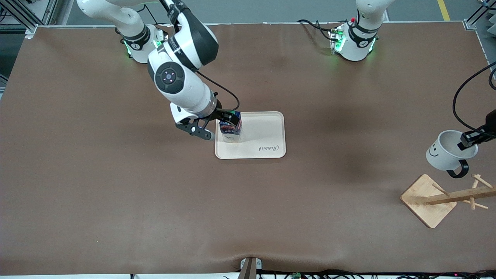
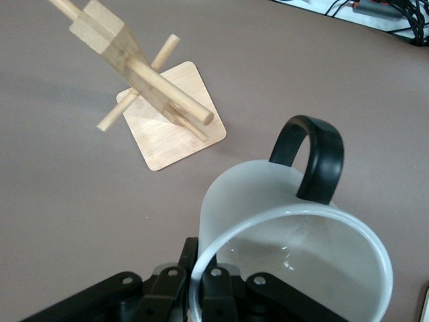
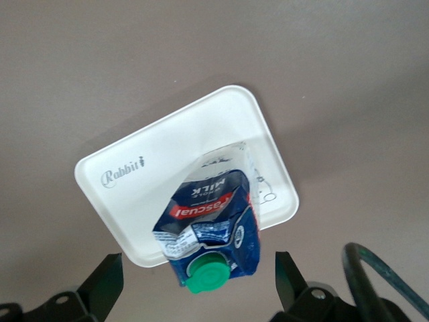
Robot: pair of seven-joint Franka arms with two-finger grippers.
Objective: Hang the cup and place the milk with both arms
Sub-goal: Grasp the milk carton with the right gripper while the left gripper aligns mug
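**Operator:** Front view status: what covers the table [image 1: 116,193], and where do the task items sit?

**Technician:** A brown mat covers it edge to edge, with a slight bulge at the edge nearest the front camera. Grey floor and metal framing show around the arms' bases. The milk [image 1: 230,130] stands upright on a cream tray [image 1: 267,131] near the table's middle. The right gripper [image 1: 215,126] straddles the carton, fingers spread wide and clear of its sides (the right wrist view shows a gap at each side).

**Operator:** And the cup?

**Technician:** The left gripper [image 1: 467,141] is pinched shut on the rim of the cup [image 1: 445,153], holding it tilted in the air beside the wooden rack [image 1: 441,199] at the left arm's end, handle toward the pegs.
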